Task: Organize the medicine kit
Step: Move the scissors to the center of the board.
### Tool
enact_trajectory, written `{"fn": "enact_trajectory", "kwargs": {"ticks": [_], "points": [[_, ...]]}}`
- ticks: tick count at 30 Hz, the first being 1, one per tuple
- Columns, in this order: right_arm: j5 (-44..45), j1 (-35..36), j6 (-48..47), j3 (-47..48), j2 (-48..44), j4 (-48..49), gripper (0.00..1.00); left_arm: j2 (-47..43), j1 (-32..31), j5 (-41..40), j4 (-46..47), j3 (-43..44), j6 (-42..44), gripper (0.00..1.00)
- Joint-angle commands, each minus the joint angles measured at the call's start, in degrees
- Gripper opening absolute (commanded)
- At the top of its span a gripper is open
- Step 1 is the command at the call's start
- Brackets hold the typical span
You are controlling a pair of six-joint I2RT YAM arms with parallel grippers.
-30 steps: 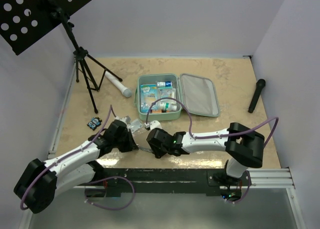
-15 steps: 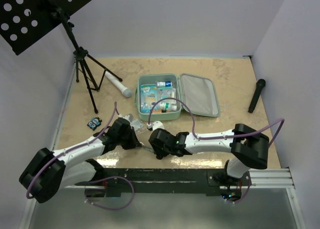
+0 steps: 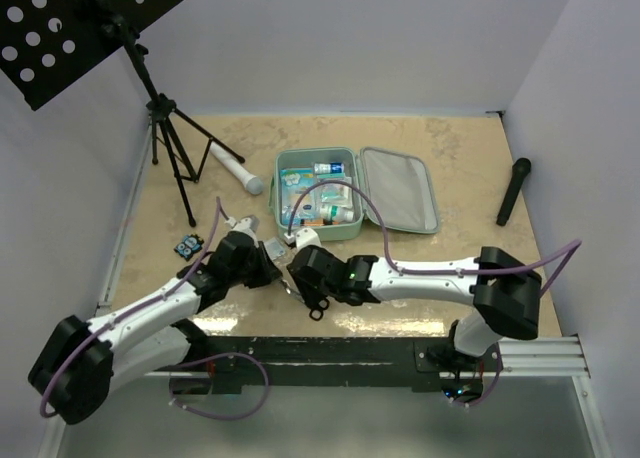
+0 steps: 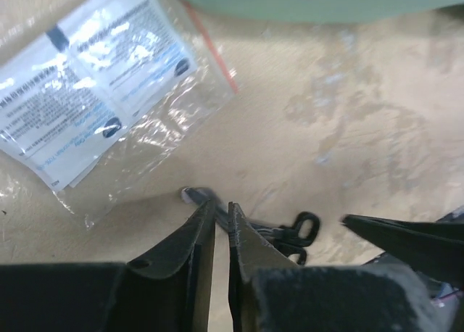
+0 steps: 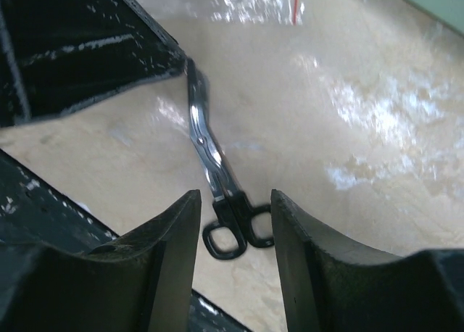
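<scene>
The mint-green medicine kit (image 3: pixel 284 174) lies open at mid-table, packets and small bottles inside, its lid (image 3: pixel 400 188) flat to the right. Small scissors (image 3: pixel 312 308) (image 5: pixel 210 154) lie near the front edge, steel blades and black handles (image 4: pixel 301 230). My left gripper (image 3: pixel 276 274) (image 4: pixel 222 210) stands almost shut, only a thin slit between its tips. The tips sit over the blade, with nothing in the slit. My right gripper (image 3: pixel 300 286) (image 5: pixel 235 201) is open, its fingers (image 5: pixel 174 230) astride the handles and above them. A clear bag of white packets (image 4: pixel 94 107) (image 3: pixel 272 248) lies just beyond.
A white-and-grey cylinder (image 3: pixel 237 168) lies left of the kit and a small black gadget (image 3: pixel 188 246) further left. A tripod stand (image 3: pixel 170 148) stands at the back left and a black microphone (image 3: pixel 514 190) lies at the right. The black rail (image 3: pixel 330 348) borders the front edge.
My left gripper has moved forward toward the kit and its tips have parted slightly. The right gripper has risen over the scissors, whose handles now show near the front edge.
</scene>
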Motion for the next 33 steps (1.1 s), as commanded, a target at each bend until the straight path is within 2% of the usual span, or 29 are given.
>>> {"fn": "enact_trajectory", "kwargs": {"ticks": [1,8,19,29,33], "points": [[2.59,0.39,-3.77,3.88,3.73,4.78,0.47,-9.63,-0.03,-5.21,0.11,-0.42,-2.25,0.2],[2.94,0.39,-7.2,6.25,8.21,9.09,0.44,-17.29,-0.03,-13.3,-8.33,0.54,-5.49,0.29],[1.97,0.47,-9.14,11.09,15.68,12.7,0.45,-27.49,-0.11,-22.01,-16.95,-0.34,-14.81,0.3],[4.25,0.39,-9.22,11.97,20.26,11.91,0.44,-29.43,-0.03,-23.07,-19.15,-0.95,-15.96,0.3],[4.78,0.39,-9.4,12.06,21.22,10.95,0.39,-29.51,-0.03,-22.98,-19.06,-1.21,-16.05,0.3]]}}
